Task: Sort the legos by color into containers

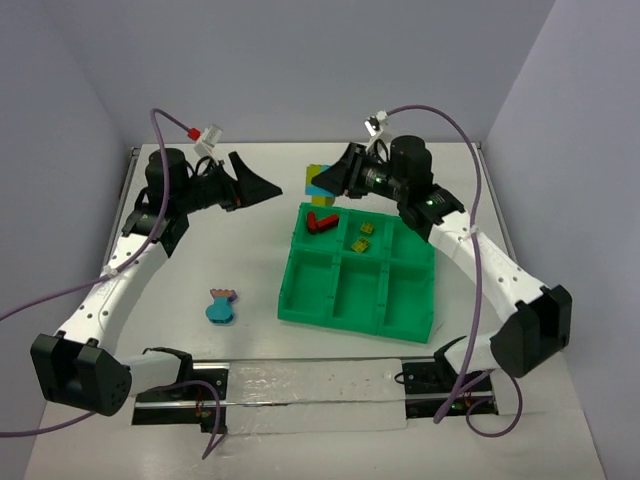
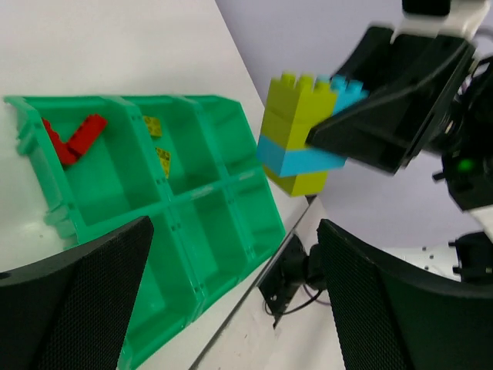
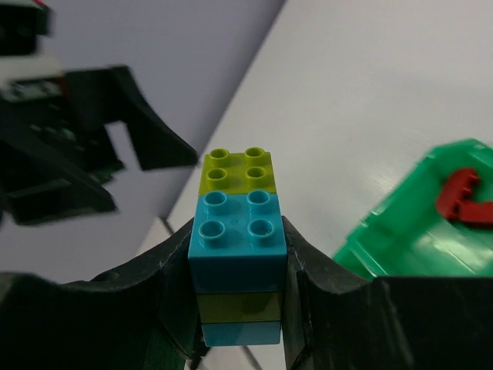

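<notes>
My right gripper is shut on a stacked cluster of yellow-green and cyan legos and holds it in the air behind the green tray's back left corner. The right wrist view shows the cluster pinched between both fingers. My left gripper is open and empty, raised just left of the cluster, its fingers wide apart. Red legos lie in the back left compartment, small yellow ones in the back middle. A blue and pinkish-orange lego cluster lies on the table left of the tray.
The tray's other compartments show nothing in them. A clear strip lies along the near table edge between the arm bases. Grey walls close in the back and sides.
</notes>
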